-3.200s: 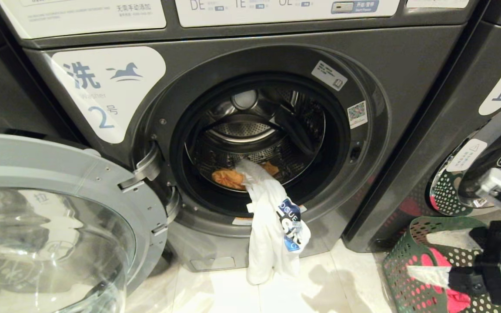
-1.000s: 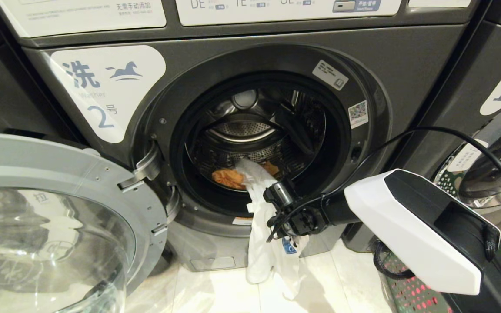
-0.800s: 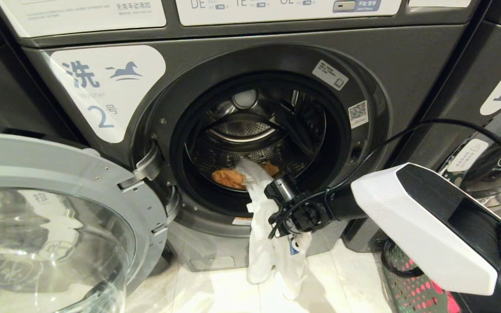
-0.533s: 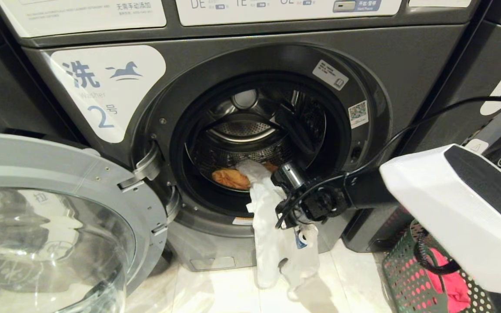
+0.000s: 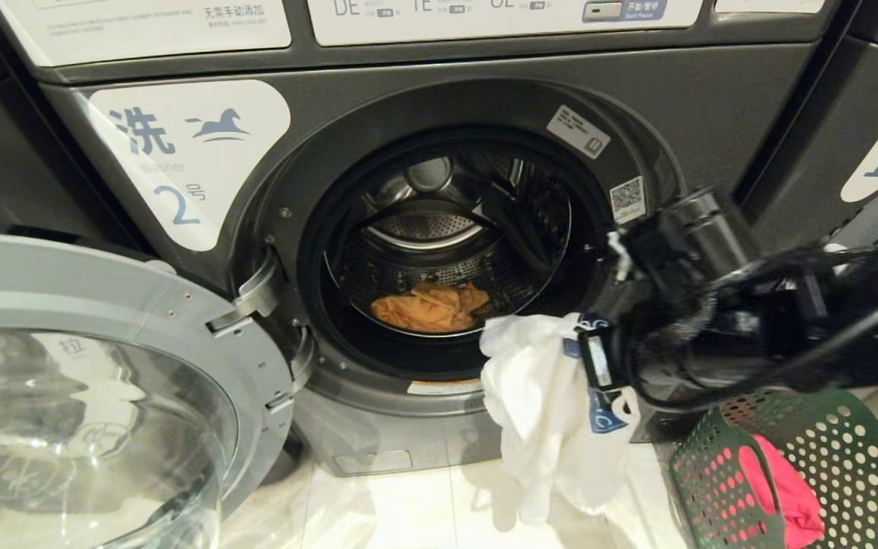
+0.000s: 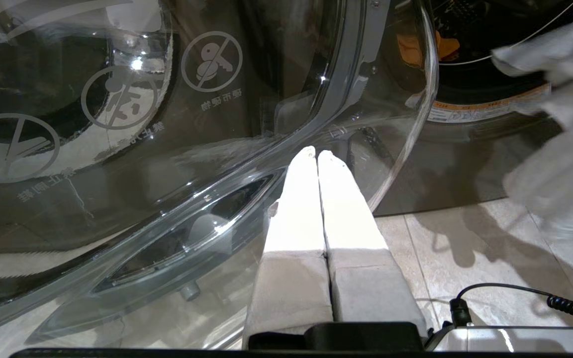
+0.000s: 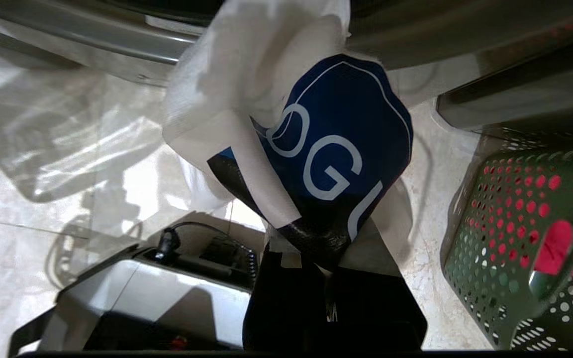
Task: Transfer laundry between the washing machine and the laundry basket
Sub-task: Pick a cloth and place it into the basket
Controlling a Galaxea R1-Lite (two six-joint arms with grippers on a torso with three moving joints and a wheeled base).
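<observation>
Laundromat setting, pale tiled floor, row of dark grey front-loaders. Washing machine marked 2 is straight ahead with its door swung fully open to the robot's left. Drum is visible through the port; an orange garment lies on the drum bottom.

Right hand is out in front of the machine, to the right of the port and below its rim level, clenched on a white T-shirt. Right wrist view confirms it: cloth bunched right at the fingers, blue-and-black print with white letters facing the camera. Shirt hangs free from the grip, clear of the drum, lower end dangling just above the floor. No part of it touches the port rim as far as I can tell.

Green perforated laundry basket stands on the floor at the right, next to the neighbouring machine, below the right arm. A pink-red garment is inside it. Shirt is left of the basket, not over it.

Left hand is low beside the open door's glass, fingers pressed together, holding nothing.
</observation>
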